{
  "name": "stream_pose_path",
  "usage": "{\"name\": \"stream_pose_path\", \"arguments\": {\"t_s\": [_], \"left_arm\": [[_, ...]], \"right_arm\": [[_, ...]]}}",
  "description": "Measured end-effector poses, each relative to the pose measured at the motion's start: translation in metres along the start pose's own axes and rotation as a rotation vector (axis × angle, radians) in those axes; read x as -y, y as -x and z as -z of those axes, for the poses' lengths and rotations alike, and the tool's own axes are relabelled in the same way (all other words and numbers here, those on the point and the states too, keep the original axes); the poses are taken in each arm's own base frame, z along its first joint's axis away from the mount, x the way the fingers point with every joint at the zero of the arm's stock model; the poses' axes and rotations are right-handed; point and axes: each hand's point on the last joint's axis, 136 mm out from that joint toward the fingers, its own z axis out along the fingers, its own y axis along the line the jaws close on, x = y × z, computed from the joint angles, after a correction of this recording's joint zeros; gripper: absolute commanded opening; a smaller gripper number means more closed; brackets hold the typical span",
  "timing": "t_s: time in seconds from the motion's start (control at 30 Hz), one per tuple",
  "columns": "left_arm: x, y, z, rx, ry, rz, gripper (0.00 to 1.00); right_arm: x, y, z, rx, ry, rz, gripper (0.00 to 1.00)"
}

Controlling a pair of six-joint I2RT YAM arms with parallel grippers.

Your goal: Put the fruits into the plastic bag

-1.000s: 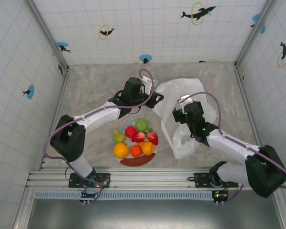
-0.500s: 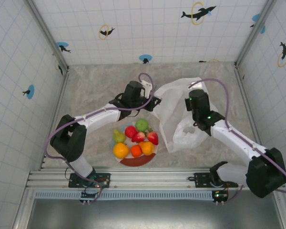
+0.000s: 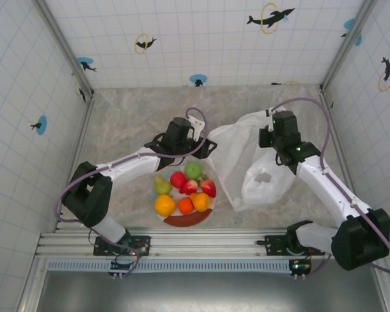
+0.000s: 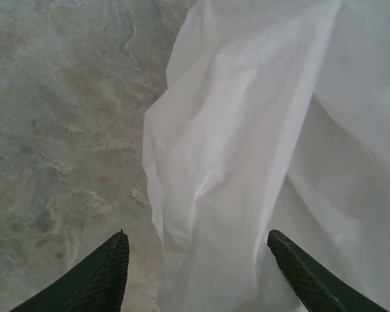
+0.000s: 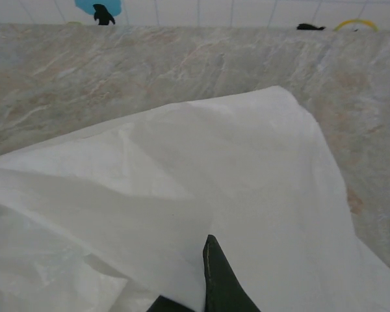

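I can read no lettering, brand or number from here; the tiled walls point(image 3: 201, 39) carry only wordless dolphin stickers point(image 3: 271, 17).

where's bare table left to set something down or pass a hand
Free: the table back left, between the back wall and the left arm. Crowded: near middle, where the plate of fruits sits close beside the plastic bag.
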Motion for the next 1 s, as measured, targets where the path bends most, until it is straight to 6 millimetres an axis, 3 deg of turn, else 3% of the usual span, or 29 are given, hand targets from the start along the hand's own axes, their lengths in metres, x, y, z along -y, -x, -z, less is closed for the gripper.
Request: {"name": "stream_pose_path", "arguments": {"t_s": [0.33,0.47,0.6,0.8,0.9,1.0], "left_arm": [[0.004,-0.020,0.018,0.006,-0.023,0.002,0.86],[0.010,-0.010,0.029,0.056,-0.033,-0.008,0.87],[0.008,-0.008,0.029,0.066,-0.020,-0.013,0.82],[0.002,-0.015,0.008,0.014,-0.024,-0.004,0.64],[0.001,-0.012,-0.010,-0.012,-0.038,0.003,0.41],[0.004,0.001,-0.024,-0.012,-0.065,0.000,0.08]], "right_arm": [[-0.006,0.010,0.002,-0.015,0.153,-0.238,0.00],[-0.015,0.012,0.002,-0.023,0.210,-0.291,0.00],[-0.008,0.013,0.002,-0.023,0.207,-0.318,0.00],[0.002,0.020,0.001,-0.014,0.201,-0.332,0.00],[-0.001,0.022,0.002,-0.011,0.215,-0.303,0.00],[0.002,0.018,0.001,-0.017,0.198,-0.251,0.04]]}}
